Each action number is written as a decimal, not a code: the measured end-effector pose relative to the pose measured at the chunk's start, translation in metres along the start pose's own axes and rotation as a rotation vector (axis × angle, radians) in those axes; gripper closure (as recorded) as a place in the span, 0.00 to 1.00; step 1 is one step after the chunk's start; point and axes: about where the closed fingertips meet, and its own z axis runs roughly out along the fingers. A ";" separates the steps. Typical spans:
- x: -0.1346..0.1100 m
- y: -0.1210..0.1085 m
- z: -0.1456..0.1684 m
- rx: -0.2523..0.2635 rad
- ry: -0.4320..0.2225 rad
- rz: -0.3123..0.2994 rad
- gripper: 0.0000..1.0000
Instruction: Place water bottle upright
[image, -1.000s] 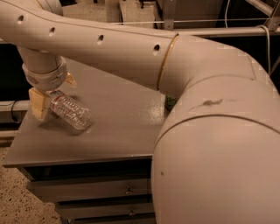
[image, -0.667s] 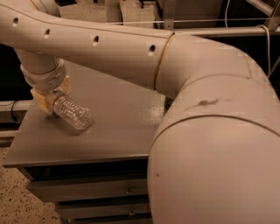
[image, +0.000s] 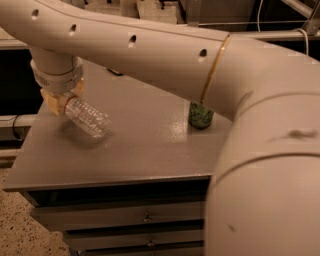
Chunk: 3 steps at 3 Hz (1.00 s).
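Observation:
The water bottle is a small clear ribbed plastic bottle, tilted with its base pointing down to the right over the left part of the grey table. Its cap end is hidden between the yellowish fingers of my gripper, which is shut on the bottle's neck end. The bottle looks lifted, with its shadow on the table beneath it. The label band does not show. My white arm stretches across the top of the view.
A green soda can stands on the table right of centre, partly hidden by my arm. Drawers sit below the table's front edge. The table's left edge lies close to the gripper. The floor is speckled at lower left.
The gripper has closed in on the bottle's neck end and lifted it a little; the bottle is tilted about as before. The green can has come into view as the arm shifted.

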 end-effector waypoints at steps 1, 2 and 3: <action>-0.016 -0.030 -0.044 -0.009 -0.235 -0.031 1.00; -0.025 -0.049 -0.083 -0.033 -0.439 -0.049 1.00; -0.031 -0.056 -0.109 -0.073 -0.636 -0.052 1.00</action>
